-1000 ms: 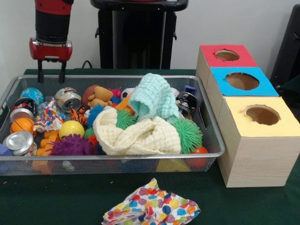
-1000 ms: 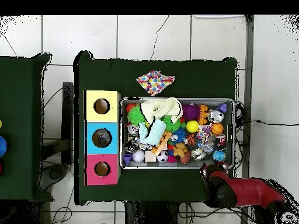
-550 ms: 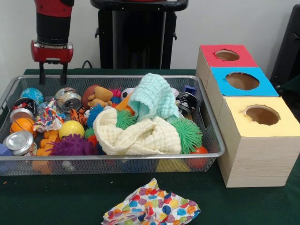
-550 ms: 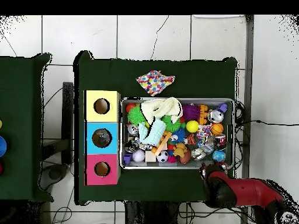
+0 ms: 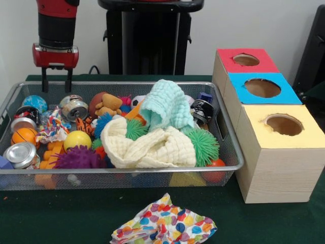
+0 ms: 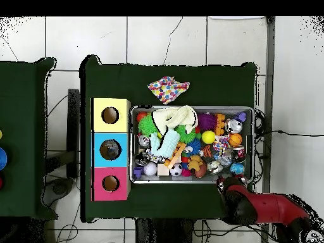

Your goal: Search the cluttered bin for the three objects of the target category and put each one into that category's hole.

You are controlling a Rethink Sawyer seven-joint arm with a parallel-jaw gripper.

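- You have one wire mesh bin (image 5: 231, 152) on the green surface (image 5: 61, 216), with one row of three boxes just beside it: a red-topped box (image 5: 223, 60), a blue-topped box (image 5: 287, 94) and a yellow-topped box (image 5: 310, 134). Each has one round hole in its top.
- Your end effector (image 5: 55, 81) hangs above the bin's far corner, over the rim on the side away from the boxes. Its two fingers are spread apart with nothing between them.
- You can count three cloths: a mint green cloth (image 5: 167, 104) draped high in the middle of the bin, a cream cloth (image 5: 152, 147) lying below it toward the front, and a polka-dot cloth (image 5: 165, 223) outside the bin on the surface in front.
- Several shiny cans show clearly, including one silver can (image 5: 21, 154) at the front corner away from the boxes, and another can (image 5: 75, 108) further back, near the end effector.
- Spiky rubber balls: two green ones (image 5: 203, 146) (image 5: 135, 128), one purple one (image 5: 78, 158) and one blue one (image 5: 103, 123).
- Smooth balls: one yellow ball (image 5: 77, 139), one orange ball (image 5: 24, 136), one blue globe ball (image 5: 34, 103).
- One brown stuffed toy (image 5: 107, 105) lies near the back of the bin.
- Other items sit under the cloths, so you cannot count everything in the bin.
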